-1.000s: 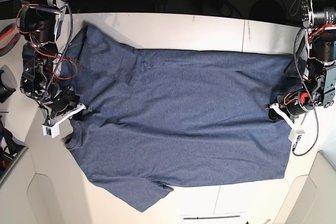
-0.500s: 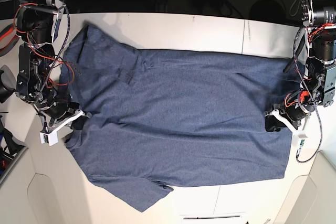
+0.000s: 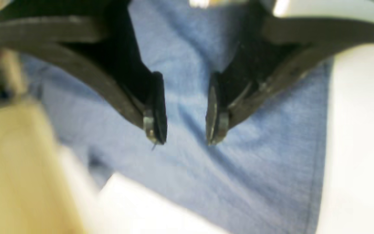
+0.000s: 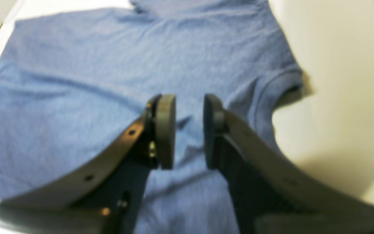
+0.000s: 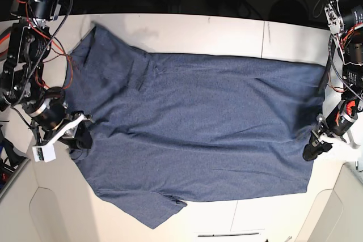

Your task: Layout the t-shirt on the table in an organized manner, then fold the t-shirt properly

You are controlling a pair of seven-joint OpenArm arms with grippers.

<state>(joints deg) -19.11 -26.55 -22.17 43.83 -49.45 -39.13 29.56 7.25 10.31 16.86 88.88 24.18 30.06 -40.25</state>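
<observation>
The left gripper (image 3: 183, 130) has its jaws parted, a clear gap between the two dark fingertips (image 3: 156, 125), and nothing is held between them; blue cloth shows through the gap below, blurred in the wrist view. In the base view this gripper (image 5: 313, 150) sits at the hem edge of the t-shirt (image 5: 198, 134), on that view's right, at the boundary between cloth and bare table (image 5: 227, 32). The right gripper (image 4: 188, 130) is likewise released, its flat pads (image 4: 165, 130) standing apart with only fabric visible beyond them, a few soft wrinkles running under the gap. In the base view it (image 5: 80, 134) hangs at the neck end of the garment, on that view's left, right by the collar edge; whether it touches the cloth cannot be told. The t-shirt lies spread flat across the off-white table, plain blue side up, neck toward the view's left and hem toward the right, one sleeve pointing to the far edge and the other to the near edge. A thin dark seam line (image 5: 264, 38) crosses the tabletop beyond the shirt's far side.
</observation>
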